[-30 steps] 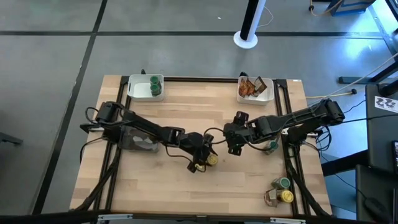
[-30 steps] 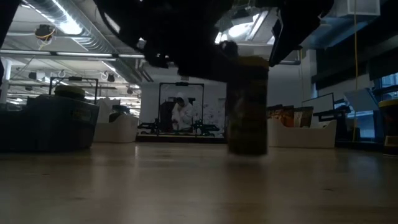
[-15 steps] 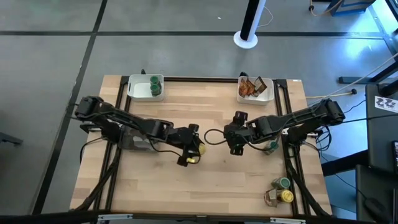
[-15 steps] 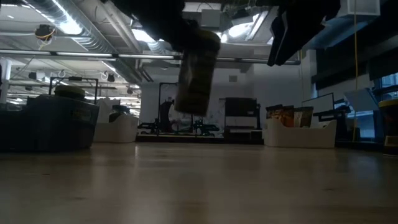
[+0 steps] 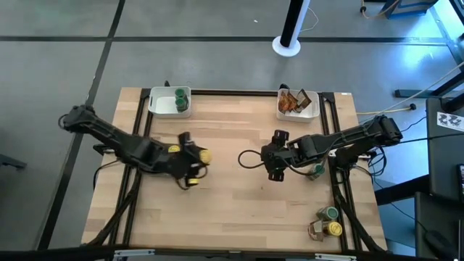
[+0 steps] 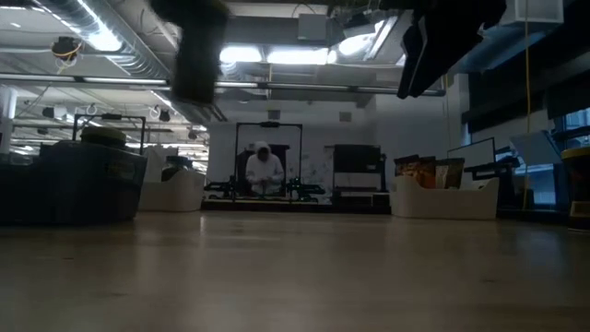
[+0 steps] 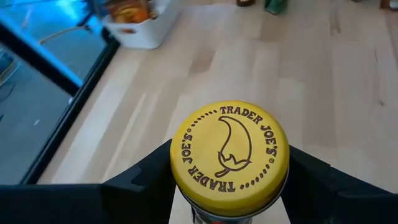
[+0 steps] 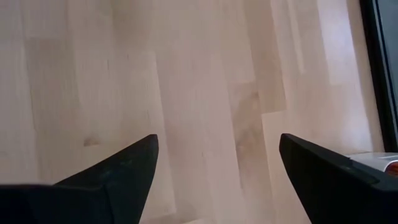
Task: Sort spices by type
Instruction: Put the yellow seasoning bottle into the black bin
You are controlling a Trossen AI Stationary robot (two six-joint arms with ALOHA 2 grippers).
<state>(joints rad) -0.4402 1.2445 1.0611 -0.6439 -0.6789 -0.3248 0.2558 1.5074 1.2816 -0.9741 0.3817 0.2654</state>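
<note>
Left gripper (image 5: 197,165) grips a yellow-lidded spice jar (image 5: 204,155) lifted above the left half of the wooden worktop (image 5: 239,210).

In the left wrist view both dark fingers (image 7: 140,177) press the sides of the jar just under its yellow lid, which bears a chilli pepper emblem. The low view shows the jar as a dark shape hanging clear of the worktop. The right gripper (image 5: 275,174) hovers near the worktop's middle, its jaws spread wide with nothing between them, only bare wood below. A white tray (image 5: 161,106) at the far left corner holds green-lidded jars (image 5: 180,99); another white tray (image 5: 310,110) at the far right corner holds brown-orange packets (image 5: 291,101). A green-lidded jar (image 5: 330,214) and a yellow-lidded jar (image 5: 334,229) stand near the right near corner.
</note>
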